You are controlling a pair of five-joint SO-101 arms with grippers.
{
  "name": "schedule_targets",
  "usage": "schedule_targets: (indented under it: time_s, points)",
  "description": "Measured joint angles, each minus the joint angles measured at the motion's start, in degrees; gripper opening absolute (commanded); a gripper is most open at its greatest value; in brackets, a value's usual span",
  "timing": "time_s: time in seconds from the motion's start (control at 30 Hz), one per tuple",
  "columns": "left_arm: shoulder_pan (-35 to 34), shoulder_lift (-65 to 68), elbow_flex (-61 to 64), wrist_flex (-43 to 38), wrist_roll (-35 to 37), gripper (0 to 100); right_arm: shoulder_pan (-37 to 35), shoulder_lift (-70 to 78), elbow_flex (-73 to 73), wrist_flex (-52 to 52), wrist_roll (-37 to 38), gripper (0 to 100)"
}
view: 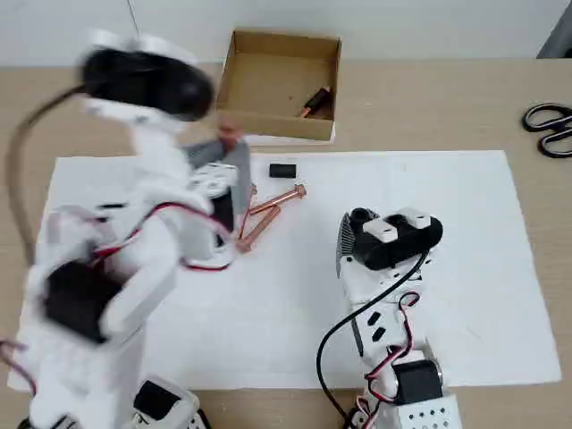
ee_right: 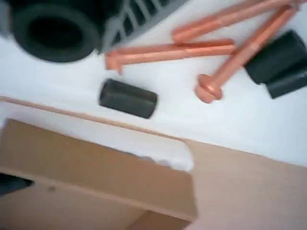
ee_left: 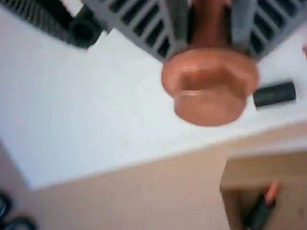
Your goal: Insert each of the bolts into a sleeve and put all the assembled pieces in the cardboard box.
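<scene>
Left fingers (ee_left: pixel 136 21) clamp round-headed copper bolt (ee_left: pixel 209 88); right fingers (ee_right: pixel 136 17) grip black tubular sleeve (ee_right: pixel 55 31).

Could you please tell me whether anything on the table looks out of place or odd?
Nothing looks damaged or spilled. The loose bolts lie crossed in a small heap on the white sheet. A pair of scissors, no part of this job, sits at the table's far right edge.
</scene>
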Motion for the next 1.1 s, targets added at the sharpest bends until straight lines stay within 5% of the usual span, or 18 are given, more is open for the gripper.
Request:
schedule_targets:
  time_s: [0.27, 0.47, 0.83, 1.1]
  points:
    - [0.7, -9.7, 33.8, -33.7, 0.1, 1, -2.2, -0.3, 0.2, -0.2, 0.1, 0.4]
    - [1.4, -9.8, 47.6, -49.1, 0.1, 1, -5.1, -0.4, 0.2, -0.2, 0.1, 0.4]
    - [11.3, -14.8, 48.7, -51.9, 0.1, 1, -6.1, -0.4, 0.2, -0.2, 0.1, 0.4]
    - [11.9, -14.8, 49.2, -55.0, 0.1, 1, -7.6, -0.4, 0.2, -0.2, 0.1, 0.4]
